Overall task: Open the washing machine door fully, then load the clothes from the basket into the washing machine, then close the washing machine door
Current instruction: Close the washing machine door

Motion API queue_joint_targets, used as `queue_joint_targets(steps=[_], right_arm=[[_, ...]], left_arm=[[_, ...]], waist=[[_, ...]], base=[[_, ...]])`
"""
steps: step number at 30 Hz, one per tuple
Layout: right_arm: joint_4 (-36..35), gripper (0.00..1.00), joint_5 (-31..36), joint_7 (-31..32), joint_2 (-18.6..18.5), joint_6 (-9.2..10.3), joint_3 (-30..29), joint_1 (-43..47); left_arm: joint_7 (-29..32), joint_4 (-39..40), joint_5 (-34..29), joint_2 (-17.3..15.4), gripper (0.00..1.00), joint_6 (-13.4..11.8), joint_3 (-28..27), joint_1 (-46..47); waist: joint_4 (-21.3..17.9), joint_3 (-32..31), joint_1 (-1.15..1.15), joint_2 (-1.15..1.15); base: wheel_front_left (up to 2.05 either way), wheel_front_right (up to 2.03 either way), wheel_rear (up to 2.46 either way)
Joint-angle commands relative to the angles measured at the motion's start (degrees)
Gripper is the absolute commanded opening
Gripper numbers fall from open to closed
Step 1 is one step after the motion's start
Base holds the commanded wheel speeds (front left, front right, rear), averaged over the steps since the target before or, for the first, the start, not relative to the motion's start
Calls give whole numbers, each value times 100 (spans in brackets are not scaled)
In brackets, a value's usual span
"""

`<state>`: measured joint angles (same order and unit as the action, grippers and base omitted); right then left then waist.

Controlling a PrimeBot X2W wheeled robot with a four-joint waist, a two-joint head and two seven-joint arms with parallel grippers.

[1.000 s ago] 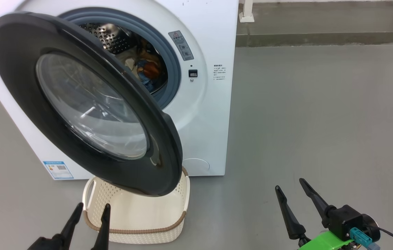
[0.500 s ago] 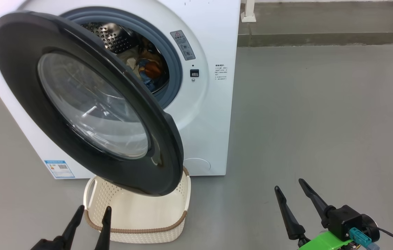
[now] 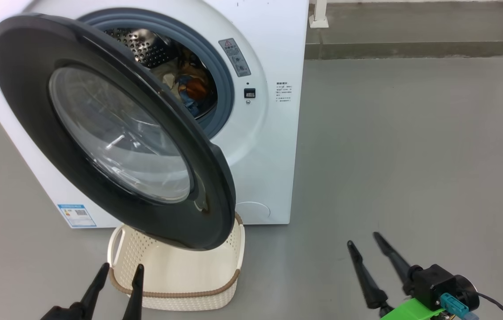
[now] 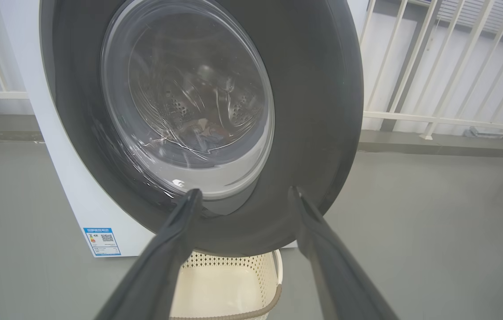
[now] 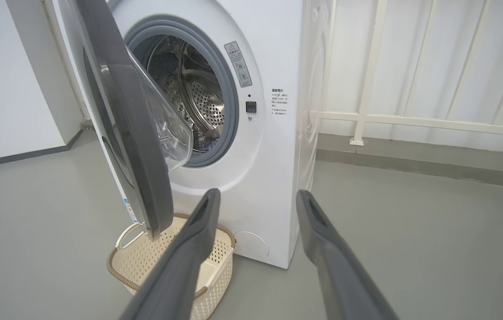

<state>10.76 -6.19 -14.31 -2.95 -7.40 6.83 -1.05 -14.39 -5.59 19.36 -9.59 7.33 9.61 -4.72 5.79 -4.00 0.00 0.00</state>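
Observation:
The white washing machine [image 3: 273, 146] has its round black door [image 3: 33, 111] swung partly open, the glass bowl [image 3: 118, 133] bulging from its centre. Clothes [image 3: 191, 91] in orange, blue and cream lie inside the steel drum [image 5: 198, 102]. The cream basket [image 3: 216, 295] stands on the floor under the door's lower edge, and what I see of its inside holds nothing. My left gripper [image 3: 120, 269] is open just in front of the basket, nothing between its fingers. My right gripper [image 3: 362, 242] is open over bare floor to the right, apart from the machine.
Grey floor [image 3: 411, 155] spreads to the right of the machine. A white railing [image 5: 411, 120] and a low grey kerb [image 3: 411, 49] run along the back. A blue energy sticker [image 3: 76, 214] marks the machine's lower left front.
My right gripper has dropped slightly lower in the head view and its fingers have drawn a little closer. The door, basket and left gripper stay as they were.

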Motion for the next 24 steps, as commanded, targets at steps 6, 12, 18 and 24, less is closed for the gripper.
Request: queue_joint_targets(steps=[6, 12, 18, 24], right_arm=[[-280, 0, 75, -69, 7, -9, 165, -96], [-368, 0, 274, -69, -62, -9, 439, -306], [-387, 0, 281, -69, -366, -9, 1140, -910], [-258, 0, 103, -69, -640, -9, 1981, -1590]], left_arm=[[-61, 105, -48, -38, 100, 15, -183, 188], [-61, 97, -22, 22, 100, 15, -189, 230], [-61, 81, -23, 68, 100, 15, -103, 354], [-61, 41, -3, 130, 100, 15, 81, 578]], waist=[[90, 93, 0, 0], [210, 212, 0, 0], [408, 462, 0, 0], [706, 788, 0, 0]], base=[[0, 0, 0], [0, 0, 0], [0, 0, 0], [0, 0, 0]])
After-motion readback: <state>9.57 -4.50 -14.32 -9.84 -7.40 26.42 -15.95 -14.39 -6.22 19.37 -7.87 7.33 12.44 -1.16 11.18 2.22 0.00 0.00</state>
